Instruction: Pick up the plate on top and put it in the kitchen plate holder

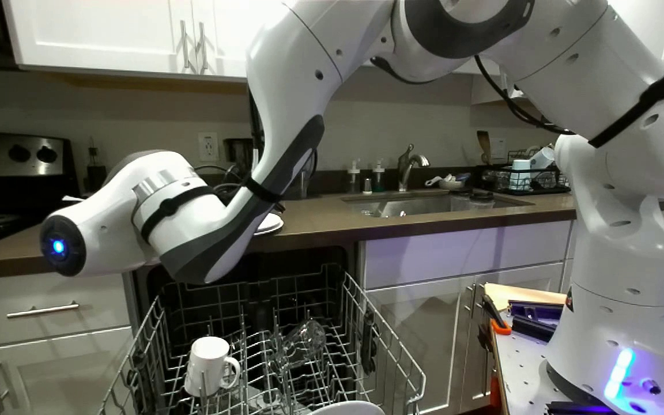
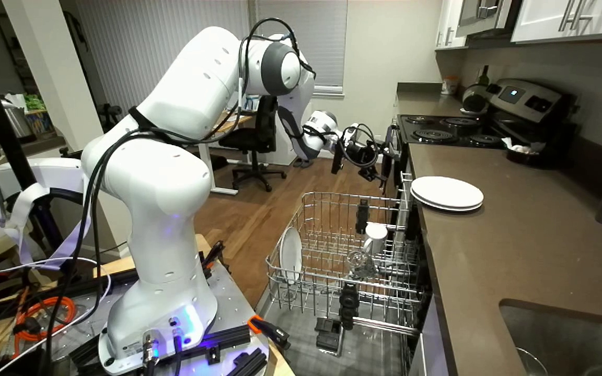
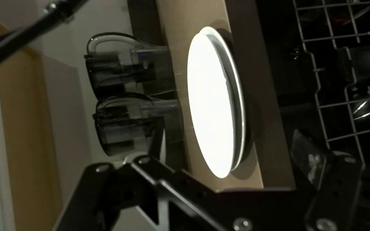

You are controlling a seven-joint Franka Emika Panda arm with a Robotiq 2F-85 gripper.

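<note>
Two white plates are stacked on the dark countertop near its front edge. The top plate (image 2: 447,191) lies face up; it shows bright in the wrist view (image 3: 209,106), slightly offset over the lower plate (image 3: 239,93). In an exterior view the arm partly hides the stack (image 1: 271,223). My gripper (image 3: 233,146) is open and empty, its fingers apart either side of the stack's near end and short of it. The gripper (image 2: 386,169) is above the rack's far corner, left of the plates. The grey wire rack (image 2: 332,194) is pulled out below the counter; it also shows in another view (image 1: 387,328).
A white plate (image 2: 291,255) stands upright in the rack. A white mug (image 2: 375,235) and a clear glass (image 2: 361,263) are also in it. Clear pitchers (image 3: 124,67) stand behind the plates. The stove (image 2: 452,129) and sink (image 2: 567,318) flank the countertop (image 2: 520,230).
</note>
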